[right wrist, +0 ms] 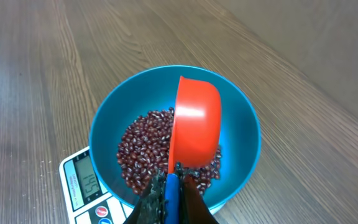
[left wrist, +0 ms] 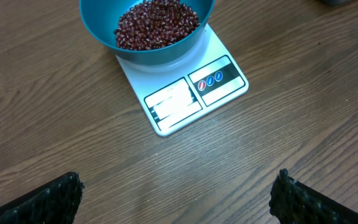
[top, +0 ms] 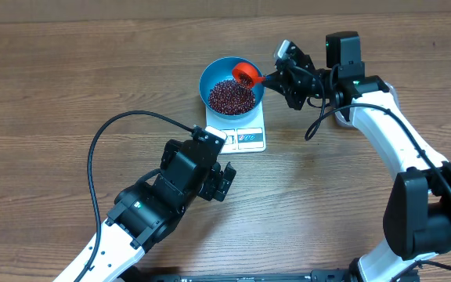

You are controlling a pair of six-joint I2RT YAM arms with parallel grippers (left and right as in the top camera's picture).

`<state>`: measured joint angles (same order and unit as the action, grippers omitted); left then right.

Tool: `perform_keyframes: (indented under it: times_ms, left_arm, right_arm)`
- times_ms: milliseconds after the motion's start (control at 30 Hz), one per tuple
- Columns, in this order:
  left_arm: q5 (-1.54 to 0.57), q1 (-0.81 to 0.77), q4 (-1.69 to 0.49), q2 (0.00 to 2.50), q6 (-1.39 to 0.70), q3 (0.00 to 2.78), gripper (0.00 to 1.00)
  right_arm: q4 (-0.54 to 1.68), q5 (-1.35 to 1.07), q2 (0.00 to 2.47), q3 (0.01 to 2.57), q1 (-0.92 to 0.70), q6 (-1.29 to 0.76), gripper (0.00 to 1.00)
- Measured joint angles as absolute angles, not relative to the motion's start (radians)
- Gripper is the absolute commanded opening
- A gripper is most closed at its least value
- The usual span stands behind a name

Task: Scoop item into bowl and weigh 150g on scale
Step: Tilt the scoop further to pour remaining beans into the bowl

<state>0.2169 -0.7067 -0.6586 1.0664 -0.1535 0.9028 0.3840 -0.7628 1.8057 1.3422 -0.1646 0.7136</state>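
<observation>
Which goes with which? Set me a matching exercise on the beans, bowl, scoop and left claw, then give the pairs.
1 beans
2 blue bowl
3 red scoop
4 left claw

A stands on the white scale
B open, holding nothing
C heaped in the bowl
D tipped over the bowl, gripped by the right claw

Pairs: 1-C, 2-A, 3-D, 4-B

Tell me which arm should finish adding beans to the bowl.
Right. The right hand is shut on the red scoop, tipped over the blue bowl; the left hand is open and empty, short of the scale.
</observation>
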Motion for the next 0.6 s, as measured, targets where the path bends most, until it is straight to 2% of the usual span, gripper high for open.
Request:
perform_keyframes:
  times_ms: [600]
  left_arm:
    - [0.217,-0.707,-0.659,1.066,-0.154,0.903,1.00]
  right_arm:
    - [0.364,-0.759,1.806,1.342,-0.173,0.765,0.04]
